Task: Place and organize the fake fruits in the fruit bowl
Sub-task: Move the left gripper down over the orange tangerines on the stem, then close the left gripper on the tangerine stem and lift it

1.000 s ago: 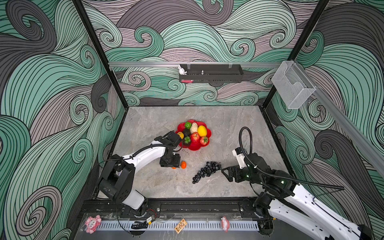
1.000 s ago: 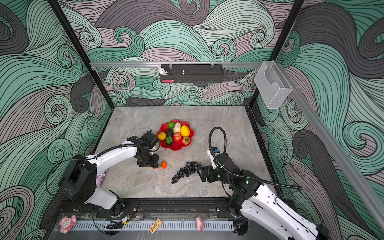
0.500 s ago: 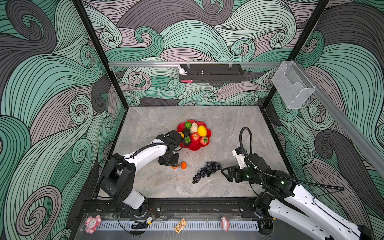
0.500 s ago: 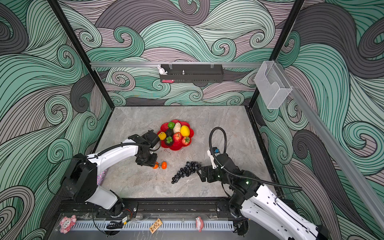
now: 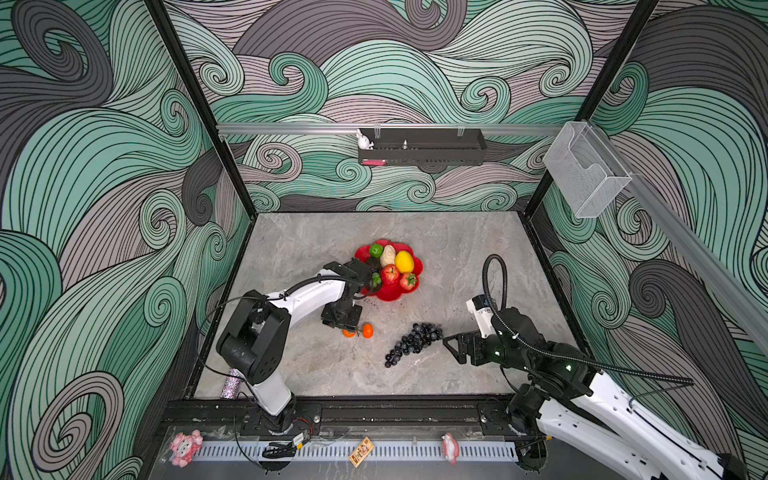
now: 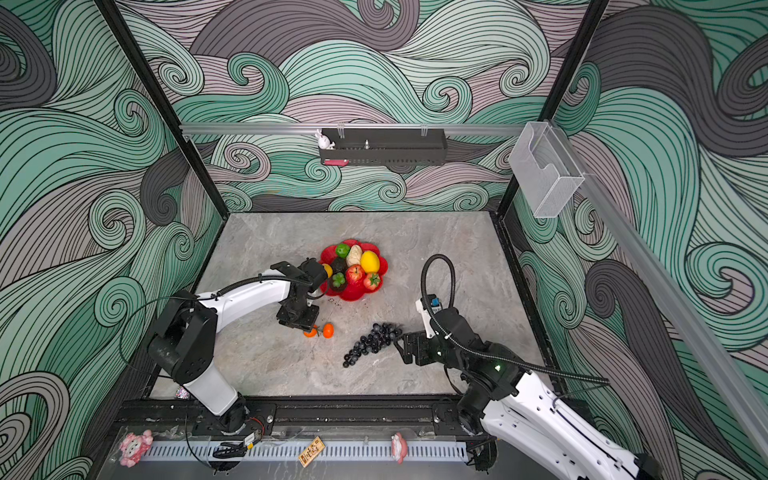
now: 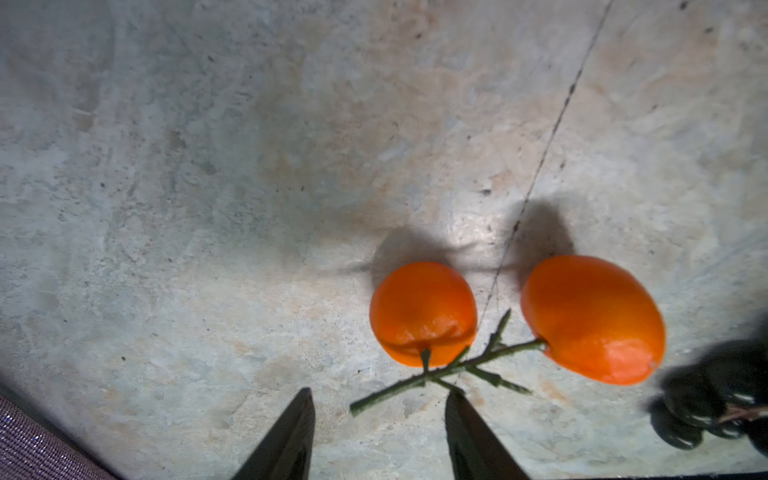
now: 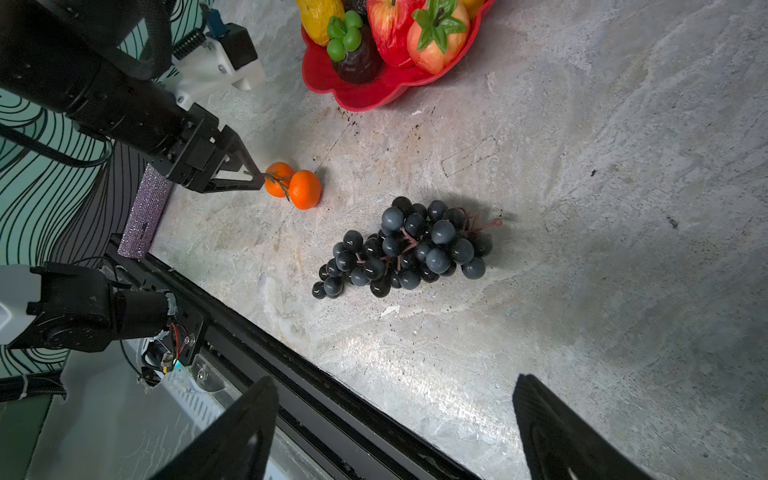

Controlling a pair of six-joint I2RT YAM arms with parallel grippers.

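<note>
On the table (image 5: 332,232) just short of the bowl (image 5: 388,295), the left gripper (image 7: 380,399) stands with jaws parted astride the twig (image 7: 415,380) joining two oranges (image 7: 424,311), apparently because the stem offers a slimmer hold than the round fruit. The right gripper (image 8: 395,382), spread wide and empty, faces the grapes (image 8: 407,249), which lie outside the bowl; other fruits (image 5: 404,262) sit inside it.

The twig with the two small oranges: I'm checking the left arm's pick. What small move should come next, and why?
Probably close the left pincer on the twig. Its jaws stand apart with the twig's free end lying between the tips, and the two oranges lie on the table, outside the fruit bowl.
</note>
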